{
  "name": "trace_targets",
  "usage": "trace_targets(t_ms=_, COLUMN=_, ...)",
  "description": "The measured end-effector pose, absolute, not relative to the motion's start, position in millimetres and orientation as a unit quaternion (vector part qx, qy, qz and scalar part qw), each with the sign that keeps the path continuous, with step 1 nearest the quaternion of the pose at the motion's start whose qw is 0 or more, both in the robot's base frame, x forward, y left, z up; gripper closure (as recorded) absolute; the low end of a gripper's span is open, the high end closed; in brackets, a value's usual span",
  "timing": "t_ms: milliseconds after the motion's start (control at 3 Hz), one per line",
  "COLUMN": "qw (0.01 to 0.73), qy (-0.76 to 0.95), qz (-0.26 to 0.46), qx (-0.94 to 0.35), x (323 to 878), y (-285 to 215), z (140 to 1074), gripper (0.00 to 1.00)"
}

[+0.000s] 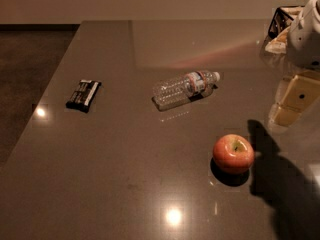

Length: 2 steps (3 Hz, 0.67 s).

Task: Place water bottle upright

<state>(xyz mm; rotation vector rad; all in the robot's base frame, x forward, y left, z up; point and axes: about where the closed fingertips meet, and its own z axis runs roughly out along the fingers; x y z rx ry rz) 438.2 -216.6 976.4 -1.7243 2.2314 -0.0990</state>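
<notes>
Clear water bottle (182,89) sideways (white cap); gripper (293,103) right.

No legible text anywhere. Water bottle (180,90) label: white band, red and blue marks, wording unreadable. Black packet (83,94): pale strip, print unreadable. Gripper (291,104) at right edge above table (125,159), well apart from water bottle; no markings readable.

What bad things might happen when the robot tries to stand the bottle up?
The water bottle lies on its side and is round, so it might roll away when the claw, now over the right side of the table, touches it. The apple sits near the claw's likely path and might get bumped.
</notes>
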Motion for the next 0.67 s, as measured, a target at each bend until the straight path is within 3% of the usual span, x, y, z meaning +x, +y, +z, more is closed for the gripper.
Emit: trace_targets(t_ms=667, qw=0.158, qy=0.768, qz=-0.031, qx=-0.619, x=462.7, y=-209.9, z=967.4, gripper=0.00)
